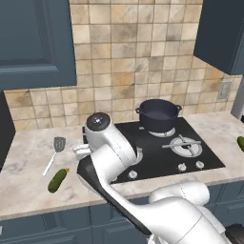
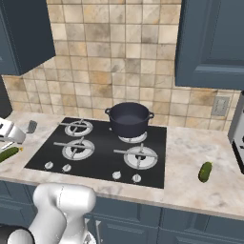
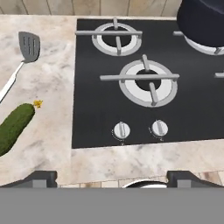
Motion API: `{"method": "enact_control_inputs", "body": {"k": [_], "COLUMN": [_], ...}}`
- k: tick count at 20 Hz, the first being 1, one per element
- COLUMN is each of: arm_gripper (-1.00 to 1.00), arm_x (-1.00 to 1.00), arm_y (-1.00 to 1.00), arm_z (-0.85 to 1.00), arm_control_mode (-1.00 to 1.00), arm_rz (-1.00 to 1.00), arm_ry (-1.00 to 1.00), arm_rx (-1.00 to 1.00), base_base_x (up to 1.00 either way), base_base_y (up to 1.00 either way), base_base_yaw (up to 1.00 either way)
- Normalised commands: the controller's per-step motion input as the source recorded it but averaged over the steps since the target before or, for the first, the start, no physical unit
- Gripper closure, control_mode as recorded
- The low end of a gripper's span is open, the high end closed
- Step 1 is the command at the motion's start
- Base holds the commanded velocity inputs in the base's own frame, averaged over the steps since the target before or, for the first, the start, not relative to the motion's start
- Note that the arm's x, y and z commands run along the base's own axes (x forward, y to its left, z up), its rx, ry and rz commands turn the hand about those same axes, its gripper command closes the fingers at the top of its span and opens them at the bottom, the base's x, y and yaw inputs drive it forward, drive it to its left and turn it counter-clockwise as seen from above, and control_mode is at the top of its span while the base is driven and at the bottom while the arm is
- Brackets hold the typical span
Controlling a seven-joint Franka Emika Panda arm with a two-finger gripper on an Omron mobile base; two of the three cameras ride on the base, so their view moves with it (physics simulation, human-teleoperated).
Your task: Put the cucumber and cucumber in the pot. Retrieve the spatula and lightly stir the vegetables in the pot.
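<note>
One dark-green cucumber with a yellowish tip lies on the counter left of the cooktop. The spatula rests just behind it, grey slotted head toward the wall. The other cucumber lies on the counter right of the stove. The navy pot stands on the back right burner, nothing visible inside. My gripper is open with nothing between its fingertips. It hovers over the front left corner of the cooktop, with the left cucumber off to its left.
The black cooktop has several burners and a row of knobs along its front. Dark cabinets hang over both ends of the counter. A grey appliance stands at the far right. An outlet is on the tiled wall.
</note>
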Motion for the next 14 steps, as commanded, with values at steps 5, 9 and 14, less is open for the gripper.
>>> {"method": "enact_control_inputs", "body": {"k": [5,9,14], "arm_gripper": [-1.0,-1.0,-1.0], "arm_x": [0.23,0.31,0.26], "arm_y": [0.63,0.6,0.6], "arm_z": [-0.31,-0.31,-0.28], "arm_control_mode": [-1.0,-1.0,-1.0], "arm_rz": [-0.01,0.0,0.0], "arm_ry": [0.04,0.07,0.02], "arm_rx": [0.08,0.07,0.04], "base_base_x": [0.0,0.0,0.0], "base_base_y": [0.0,0.0,0.0], "base_base_yaw": [0.0,0.0,0.0]}}
